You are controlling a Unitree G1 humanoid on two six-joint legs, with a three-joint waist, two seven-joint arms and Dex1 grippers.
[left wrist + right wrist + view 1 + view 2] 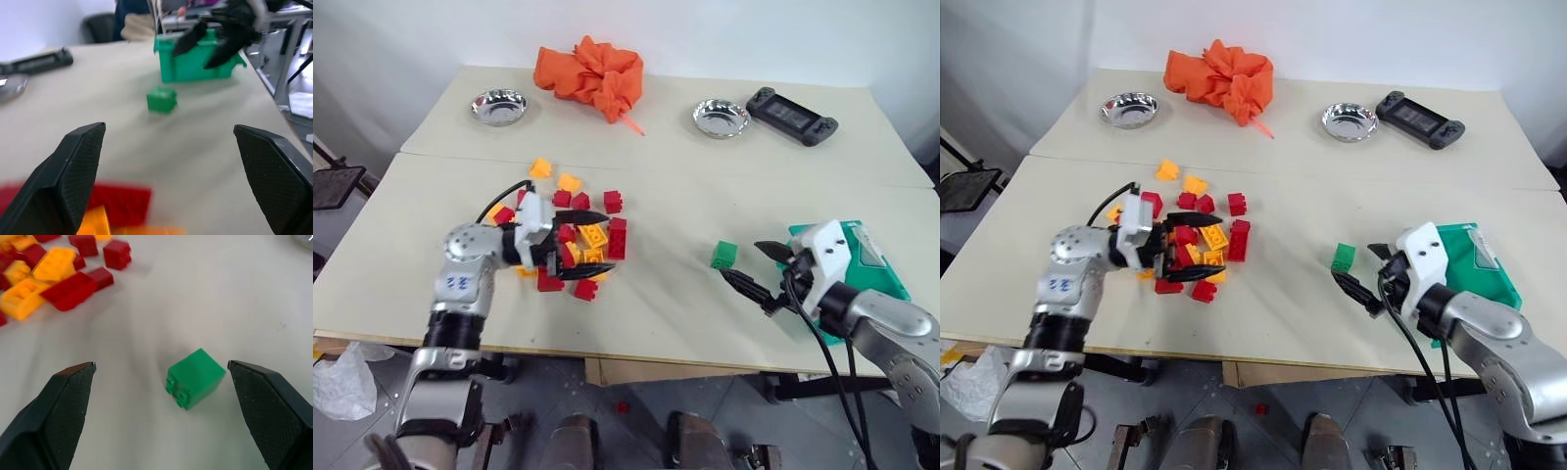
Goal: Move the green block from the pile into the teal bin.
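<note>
The green block (724,255) lies alone on the table, apart from the pile (578,235) of red and yellow-orange bricks and just left of the teal bin (871,257). My right gripper (742,260) is open and low beside the block, its fingers pointing at it from the bin's side. The right wrist view shows the block (195,378) ahead, between the spread fingers and untouched. My left gripper (607,241) is open over the pile, holding nothing. The right arm hides part of the bin.
At the back of the table are an orange cloth (592,73), two steel bowls (499,106) (721,117) and a black game controller (791,115). The bin sits near the table's right front corner. A red brick (623,405) lies on the floor.
</note>
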